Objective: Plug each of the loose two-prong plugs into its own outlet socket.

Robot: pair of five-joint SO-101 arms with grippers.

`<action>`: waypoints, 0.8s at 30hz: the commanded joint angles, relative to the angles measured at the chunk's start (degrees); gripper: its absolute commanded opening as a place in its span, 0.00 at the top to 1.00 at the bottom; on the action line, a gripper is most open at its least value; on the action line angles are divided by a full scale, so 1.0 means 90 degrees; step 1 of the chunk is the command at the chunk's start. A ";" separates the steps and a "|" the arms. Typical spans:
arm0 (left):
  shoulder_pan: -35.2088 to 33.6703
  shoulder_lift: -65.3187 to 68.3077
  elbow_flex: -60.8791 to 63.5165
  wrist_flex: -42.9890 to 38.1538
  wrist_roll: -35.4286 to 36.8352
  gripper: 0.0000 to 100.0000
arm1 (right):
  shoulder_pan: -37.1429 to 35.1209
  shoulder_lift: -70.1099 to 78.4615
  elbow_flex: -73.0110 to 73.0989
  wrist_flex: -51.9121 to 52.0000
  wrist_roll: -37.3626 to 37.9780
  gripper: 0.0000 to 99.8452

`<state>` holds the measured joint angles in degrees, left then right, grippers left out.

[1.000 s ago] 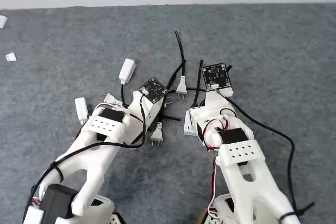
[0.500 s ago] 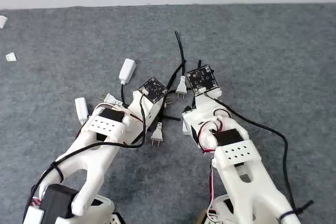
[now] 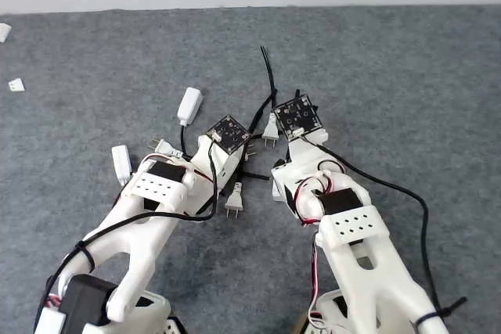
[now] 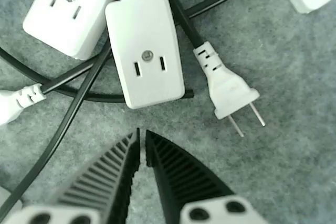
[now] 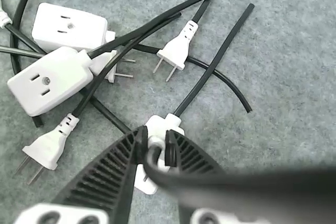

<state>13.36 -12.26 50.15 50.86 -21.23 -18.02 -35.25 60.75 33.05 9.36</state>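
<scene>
Right gripper (image 5: 155, 135) is pinched narrow on a loose plug's black cord, over a white socket (image 5: 160, 124) lying on the carpet (image 5: 294, 77). My guess is it's holding it there so the plug can get pushed in (the plug's cord hides part of the jaws, so that grip is a read). Left gripper (image 4: 142, 136) points steeply down, jaws nearly together and empty, with a second socket (image 4: 147, 61) just past its tips and a loose two-prong plug (image 4: 229, 90) beside that.
</scene>
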 commanded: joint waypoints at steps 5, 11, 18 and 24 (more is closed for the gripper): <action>0.0059 -0.0039 -0.0190 -0.0088 -0.0078 0.99 | -0.0083 0.0083 -0.0313 0.0151 0.0166 0.99; 0.0059 -0.0039 -0.0190 -0.0088 -0.0078 0.99 | -0.0054 0.0044 -0.0674 0.0474 0.0400 0.99; 0.0059 -0.0039 -0.0190 -0.0088 -0.0078 0.99 | -0.0063 0.0112 -0.1143 0.0952 0.0371 0.99; 0.0059 -0.0039 -0.0190 -0.0088 -0.0078 0.99 | -0.0054 0.0122 -0.0947 0.0728 0.0371 0.99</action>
<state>13.36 -12.26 50.15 50.86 -21.23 -18.46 -33.93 54.07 41.32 12.26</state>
